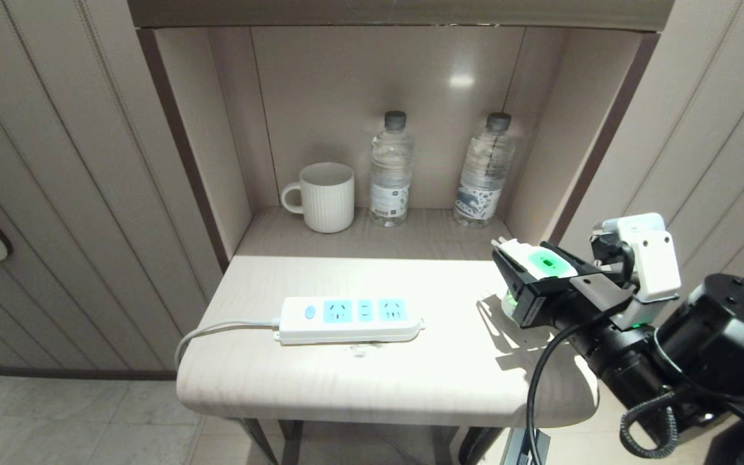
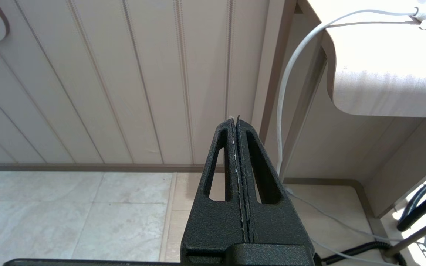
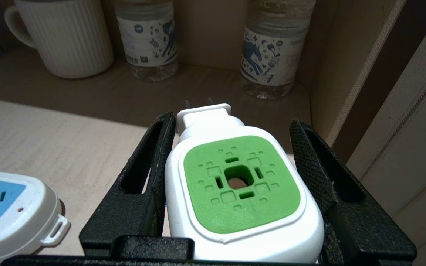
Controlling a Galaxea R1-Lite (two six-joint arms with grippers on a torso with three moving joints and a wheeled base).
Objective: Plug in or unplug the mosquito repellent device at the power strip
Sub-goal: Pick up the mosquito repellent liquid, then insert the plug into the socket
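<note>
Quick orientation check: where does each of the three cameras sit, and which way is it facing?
Head view: high, facing forward and down at the table and power strip; right arm at its right edge.
Left wrist view: low beside the table, facing wall and floor; left end effector shut.
Right wrist view: behind the right end effector, facing the mosquito repellent device.
Head and right wrist views share device, strip, mug.

Between the right hand point(image 1: 537, 274), at the table's point(image 1: 372, 374) right edge, and the power strip point(image 1: 349, 318) lies a bare stretch of tabletop, open for a pass. Behind, the alcove is crowded: a mug point(image 1: 321, 196) and two water bottles point(image 1: 391, 169) stand along its back, and the side wall point(image 1: 595, 139) rises close beside the hand.
</note>
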